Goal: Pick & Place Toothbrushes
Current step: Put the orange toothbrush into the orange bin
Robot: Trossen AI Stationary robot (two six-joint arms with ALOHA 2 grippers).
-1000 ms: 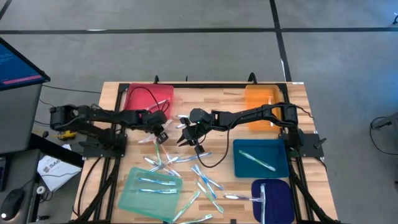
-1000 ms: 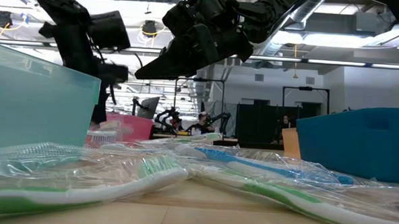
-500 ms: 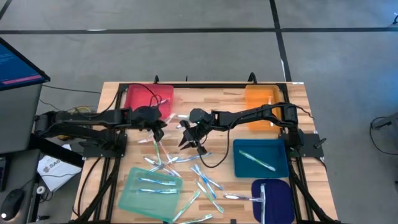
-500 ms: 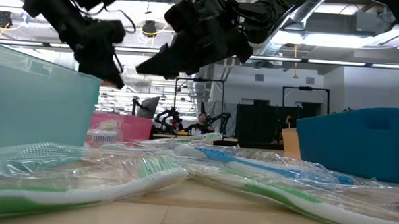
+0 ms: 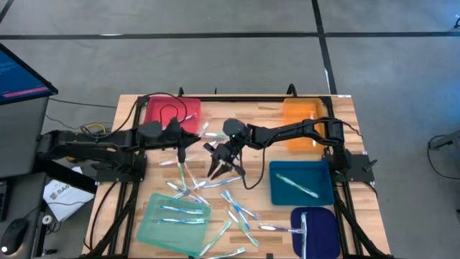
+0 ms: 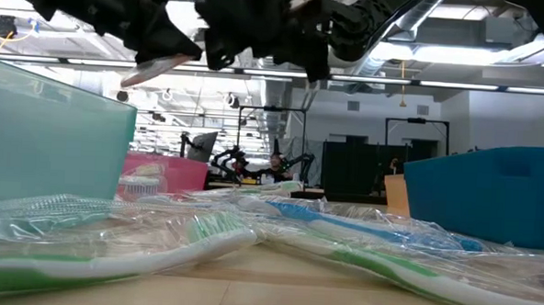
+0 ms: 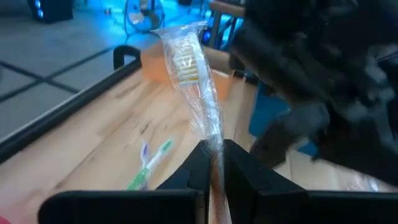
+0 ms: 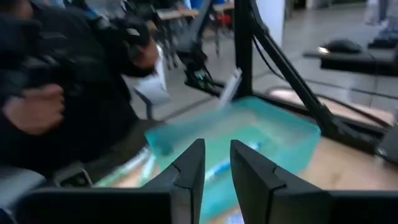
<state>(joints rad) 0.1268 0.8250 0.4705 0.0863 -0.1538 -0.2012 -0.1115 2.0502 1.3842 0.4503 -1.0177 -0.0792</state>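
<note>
My left gripper (image 5: pixel 185 142) hangs over the table's middle left, shut on one wrapped toothbrush (image 7: pixel 198 93). The brush's bristle head (image 7: pixel 186 62) sticks out ahead of the fingers, and in the low view its pale end (image 6: pixel 154 68) shows high above the table. My right gripper (image 5: pixel 221 167) hovers just right of it, near level and slightly open, with nothing between its fingers (image 8: pixel 189 171). Several wrapped toothbrushes (image 5: pixel 215 198) lie flat on the wood below; some (image 6: pixel 204 237) are close in the low view. My left gripper pinches the wrapped toothbrush between its two fingers (image 7: pixel 239 165), on the handle (image 7: pixel 216 155) behind the head. The fingers come nearly level from the table's left and lie along the brush. It is lifted clear, with its head pointing ahead and up.
A red tray (image 5: pixel 172 111) and an orange tray (image 5: pixel 302 119) sit at the far edge. A blue tray (image 5: pixel 300 183) and a dark blue tray (image 5: pixel 316 226) sit near right, and a teal tray (image 5: pixel 176 216) near left. Black cables (image 5: pixel 244 183) trail over the wood.
My left gripper has risen with the toothbrush and tipped from pointing steeply down to nearly level, so the brush now hangs high above the table. My right gripper has also tipped up toward level, turned at the wrist and risen a little.
</note>
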